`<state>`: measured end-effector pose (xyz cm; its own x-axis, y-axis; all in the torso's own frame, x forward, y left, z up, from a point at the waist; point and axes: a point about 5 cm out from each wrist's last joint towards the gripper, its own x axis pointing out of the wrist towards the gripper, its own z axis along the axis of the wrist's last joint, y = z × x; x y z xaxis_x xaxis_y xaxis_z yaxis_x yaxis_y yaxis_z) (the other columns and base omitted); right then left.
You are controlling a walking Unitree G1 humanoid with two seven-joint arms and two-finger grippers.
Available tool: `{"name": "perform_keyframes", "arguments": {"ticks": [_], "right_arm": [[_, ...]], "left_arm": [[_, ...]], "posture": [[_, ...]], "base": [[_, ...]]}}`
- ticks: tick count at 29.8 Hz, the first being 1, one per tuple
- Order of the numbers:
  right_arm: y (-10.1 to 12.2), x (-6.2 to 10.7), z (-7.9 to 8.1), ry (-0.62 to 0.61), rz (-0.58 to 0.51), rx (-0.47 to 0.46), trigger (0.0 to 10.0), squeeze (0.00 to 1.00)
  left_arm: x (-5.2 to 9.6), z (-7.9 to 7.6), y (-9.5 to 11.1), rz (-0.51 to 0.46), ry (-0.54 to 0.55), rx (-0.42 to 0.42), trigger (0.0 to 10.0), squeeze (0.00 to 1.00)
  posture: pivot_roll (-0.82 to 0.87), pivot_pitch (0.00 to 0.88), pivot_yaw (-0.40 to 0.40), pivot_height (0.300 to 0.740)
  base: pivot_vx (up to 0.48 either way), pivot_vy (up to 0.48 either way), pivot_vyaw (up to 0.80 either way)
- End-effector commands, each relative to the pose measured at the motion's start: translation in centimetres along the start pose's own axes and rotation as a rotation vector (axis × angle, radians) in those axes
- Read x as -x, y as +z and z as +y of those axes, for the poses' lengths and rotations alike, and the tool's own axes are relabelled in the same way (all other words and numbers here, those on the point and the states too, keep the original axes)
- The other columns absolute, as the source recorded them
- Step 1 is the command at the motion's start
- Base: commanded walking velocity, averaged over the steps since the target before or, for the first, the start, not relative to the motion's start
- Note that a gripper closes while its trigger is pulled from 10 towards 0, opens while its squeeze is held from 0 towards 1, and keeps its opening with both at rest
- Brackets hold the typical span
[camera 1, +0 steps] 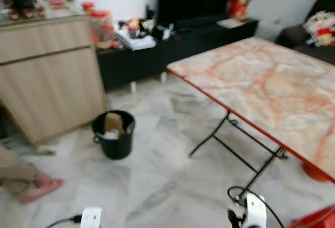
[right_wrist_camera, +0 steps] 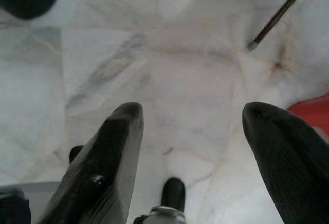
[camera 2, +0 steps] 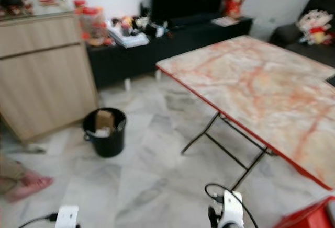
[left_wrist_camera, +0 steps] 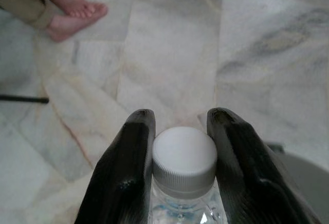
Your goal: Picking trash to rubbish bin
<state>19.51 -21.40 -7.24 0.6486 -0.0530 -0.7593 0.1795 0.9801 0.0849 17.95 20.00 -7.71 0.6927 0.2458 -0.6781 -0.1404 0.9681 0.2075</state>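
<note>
Here a clear bottle (left_wrist_camera: pixel 182 203) is clamped by its white-capped neck in the left gripper (left_wrist_camera: pixel 181 126), while the right gripper (right_wrist_camera: pixel 193 118) is held spread above marble floor (right_wrist_camera: pixel 195 70).

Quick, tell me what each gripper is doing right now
Left gripper: shut on a clear plastic bottle at its white-capped neck.
Right gripper: open, holding nothing, above the marble floor.

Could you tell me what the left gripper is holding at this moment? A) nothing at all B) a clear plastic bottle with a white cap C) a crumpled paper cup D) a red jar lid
B: in the left wrist view, the left gripper has its two black fingers closed on either side of the clear bottle, just under its white cap.
</note>
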Motion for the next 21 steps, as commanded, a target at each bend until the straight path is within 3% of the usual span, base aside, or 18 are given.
{"name": "perform_keyframes", "arguments": {"ticks": [1, 9, 21], "right_arm": [[0.5, -0.1, 0.0, -0.002, -0.015, 0.001, 10.0, 0.00], [0.3, 0.0, 0.0, 0.000, -0.012, 0.002, 10.0, 0.00], [0.5, -0.1, 0.0, 0.011, -0.025, -0.010, 10.0, 0.00]], "left_arm": [[-0.1, 0.2, 0.3, -0.019, 0.005, -0.027, 10.0, 0.00], [0.1, -0.1, -0.2, 0.002, -0.019, -0.050, 10.0, 0.00], [0.2, -0.5, -0.8, 0.032, -0.040, -0.053, 10.0, 0.00]], "posture": [[0.00, 0.030, -0.079, 0.740], [0.00, 0.017, -0.073, 0.740], [0.00, 0.005, -0.079, 0.740]], "base": [[0.000, 0.000, 0.51], [0.000, 0.000, 0.48], [0.000, 0.000, 0.00]]}}
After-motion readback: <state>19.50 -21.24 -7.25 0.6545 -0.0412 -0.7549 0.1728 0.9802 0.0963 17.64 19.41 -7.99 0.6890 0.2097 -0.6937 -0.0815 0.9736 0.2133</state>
